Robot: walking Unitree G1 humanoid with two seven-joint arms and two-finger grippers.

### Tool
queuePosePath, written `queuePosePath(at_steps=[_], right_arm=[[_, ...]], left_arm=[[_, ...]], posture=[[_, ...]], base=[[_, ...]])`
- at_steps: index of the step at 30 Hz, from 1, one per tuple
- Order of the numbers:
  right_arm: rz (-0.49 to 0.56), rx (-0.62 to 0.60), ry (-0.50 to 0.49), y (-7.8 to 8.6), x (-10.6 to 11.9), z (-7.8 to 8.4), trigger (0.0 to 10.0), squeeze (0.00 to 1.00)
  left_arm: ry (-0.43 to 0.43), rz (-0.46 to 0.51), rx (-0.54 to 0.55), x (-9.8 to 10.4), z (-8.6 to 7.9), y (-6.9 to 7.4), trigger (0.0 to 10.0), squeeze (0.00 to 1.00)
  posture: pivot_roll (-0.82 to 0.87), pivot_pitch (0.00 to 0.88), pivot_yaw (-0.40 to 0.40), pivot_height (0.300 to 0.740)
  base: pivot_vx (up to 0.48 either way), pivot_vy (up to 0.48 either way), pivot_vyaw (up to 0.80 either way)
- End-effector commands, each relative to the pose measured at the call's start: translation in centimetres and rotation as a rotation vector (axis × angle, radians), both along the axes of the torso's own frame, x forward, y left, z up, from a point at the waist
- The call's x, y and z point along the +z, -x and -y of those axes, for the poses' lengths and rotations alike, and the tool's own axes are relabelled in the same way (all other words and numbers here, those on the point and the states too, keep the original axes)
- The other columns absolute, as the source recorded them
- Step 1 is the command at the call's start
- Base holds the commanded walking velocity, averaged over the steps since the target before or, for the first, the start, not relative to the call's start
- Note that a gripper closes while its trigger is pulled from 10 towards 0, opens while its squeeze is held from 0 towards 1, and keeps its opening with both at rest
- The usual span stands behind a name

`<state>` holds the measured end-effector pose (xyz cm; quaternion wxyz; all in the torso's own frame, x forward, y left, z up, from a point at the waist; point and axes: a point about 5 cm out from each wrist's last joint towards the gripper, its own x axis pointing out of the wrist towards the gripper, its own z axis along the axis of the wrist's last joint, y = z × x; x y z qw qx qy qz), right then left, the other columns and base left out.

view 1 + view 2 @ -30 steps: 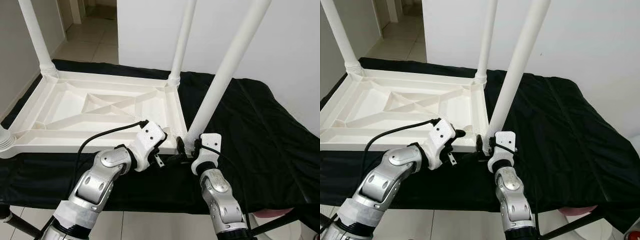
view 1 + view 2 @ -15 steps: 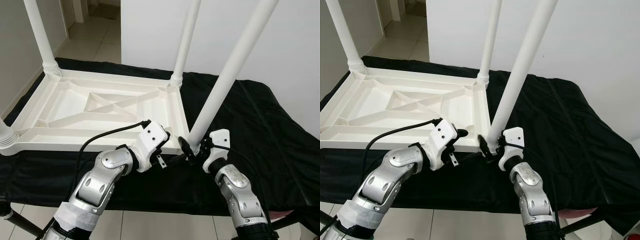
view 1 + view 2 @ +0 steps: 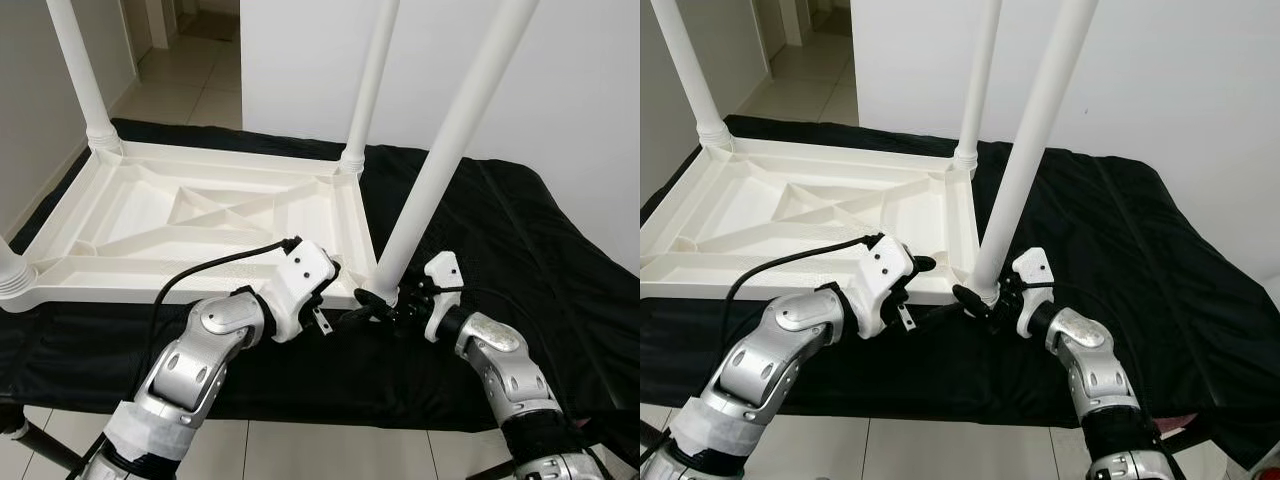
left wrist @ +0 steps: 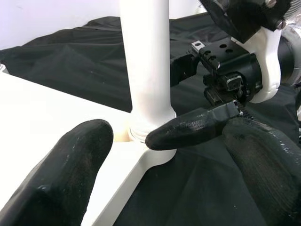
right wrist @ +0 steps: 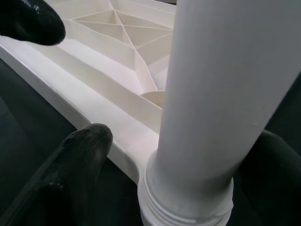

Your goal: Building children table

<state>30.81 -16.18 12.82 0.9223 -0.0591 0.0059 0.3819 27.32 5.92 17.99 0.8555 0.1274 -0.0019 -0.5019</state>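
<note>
A: On the black cloth [image 3: 520,240], far left first: the white tabletop [image 3: 130,215] lies upside down, ribs up. Back-left leg [image 3: 78,70] seated upright in its corner socket, back-right leg [image 3: 368,85] likewise. A fourth base shows at the near-left corner [image 3: 8,275].

B: And the left gripper [image 3: 335,268]?

A: Resting at the tabletop's near edge, just beside the near-right corner. Fingers spread, holding nothing; its wrist view looks between them at the leg base.

B: Moving right?

A: Near-right leg [image 3: 450,150] stands tilted, its threaded base at the corner socket. The right gripper [image 3: 385,308] straddles that base, fingers either side. Touching or just short — cannot tell.

B: So which step?

A: Likely seating or twisting in the last leg. Threads show above the socket, so I judge it not fully home. Next move calls for a firm pinch and a turn, keeping the leg straight.

B: Anything in the way?

A: The two grippers crowd one corner; the left one's cable [image 3: 215,265] trails over the rim. Wall close behind
</note>
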Motion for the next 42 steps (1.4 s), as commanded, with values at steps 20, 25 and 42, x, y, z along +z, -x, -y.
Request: queuePosePath(at_steps=[20,25,42], right_arm=[[-0.011,0.055,0.046,-3.0,-1.1,-1.2,0.0,0.0],[-0.016,0.056,0.036,-2.9,-1.5,-0.7,0.0,0.0],[-0.049,-0.149,-0.022,-2.3,-2.3,0.0,10.0,0.0]], left_arm=[[-0.008,0.01,0.001,0.5,0.0,-0.3,10.0,0.0],[-0.011,0.008,-0.002,0.6,-0.2,-0.5,10.0,0.0],[0.002,0.009,0.019,1.2,-0.4,-1.2,10.0,0.0]], posture=[[0.06,0.0,-0.039,0.74],[0.05,0.0,-0.036,0.74],[0.07,0.0,-0.081,0.74]], base=[[0.0,0.0,0.0],[0.0,0.0,0.0],[0.0,0.0,0.0]])
